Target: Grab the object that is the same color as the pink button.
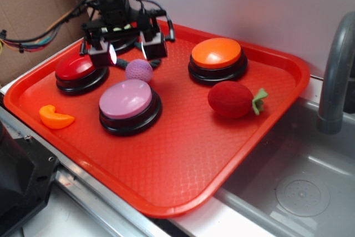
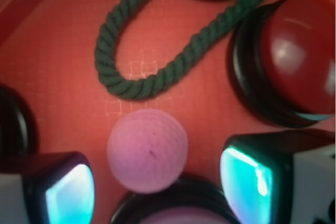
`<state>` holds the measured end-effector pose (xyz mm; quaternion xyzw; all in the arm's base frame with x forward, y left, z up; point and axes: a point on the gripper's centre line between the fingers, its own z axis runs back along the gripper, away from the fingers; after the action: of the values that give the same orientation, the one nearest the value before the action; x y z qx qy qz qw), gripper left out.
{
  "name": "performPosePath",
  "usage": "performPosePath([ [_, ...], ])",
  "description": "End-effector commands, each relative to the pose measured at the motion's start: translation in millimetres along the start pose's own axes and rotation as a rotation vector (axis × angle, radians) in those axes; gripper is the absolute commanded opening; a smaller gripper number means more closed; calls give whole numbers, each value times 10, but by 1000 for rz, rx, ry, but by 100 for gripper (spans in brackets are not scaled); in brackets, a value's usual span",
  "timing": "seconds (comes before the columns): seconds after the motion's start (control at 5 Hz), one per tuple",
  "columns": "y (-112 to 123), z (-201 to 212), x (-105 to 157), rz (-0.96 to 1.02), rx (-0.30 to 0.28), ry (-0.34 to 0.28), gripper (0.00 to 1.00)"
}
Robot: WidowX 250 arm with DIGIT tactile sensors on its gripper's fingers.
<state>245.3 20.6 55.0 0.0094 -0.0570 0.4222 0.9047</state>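
The small pink textured ball (image 1: 138, 70) lies on the red tray (image 1: 222, 148), just behind the pink button (image 1: 127, 102). In the wrist view the ball (image 2: 147, 150) sits between and a little ahead of my two fingers, with a separate dark green rope loop (image 2: 137, 72) stretched out beyond it. My gripper (image 1: 128, 51) hovers above and behind the ball, jaws wide open and empty; it also shows in the wrist view (image 2: 157, 190). The pink button's rim (image 2: 173, 211) shows at the bottom edge.
A red-topped button (image 1: 77, 70) stands left of the gripper, and in the wrist view (image 2: 294, 59) it is at the right. An orange-topped button (image 1: 217, 58), a red plush strawberry (image 1: 232, 99) and a small orange piece (image 1: 54, 117) also lie on the tray. A sink with a grey faucet (image 1: 335, 70) lies to the right.
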Motion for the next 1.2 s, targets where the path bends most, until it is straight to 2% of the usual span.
performPosePath([
  [0.0, 31, -114, 61, 35, -32, -6, 100],
  [0.4, 32, -281, 71, 76, -5, 8, 100],
  [0.6, 27, -281, 85, 99, -32, 5, 0],
  [0.8, 24, -183, 100, 74, -27, -18, 0],
  [1.0, -7, 53, 170, -87, -13, 3, 0],
])
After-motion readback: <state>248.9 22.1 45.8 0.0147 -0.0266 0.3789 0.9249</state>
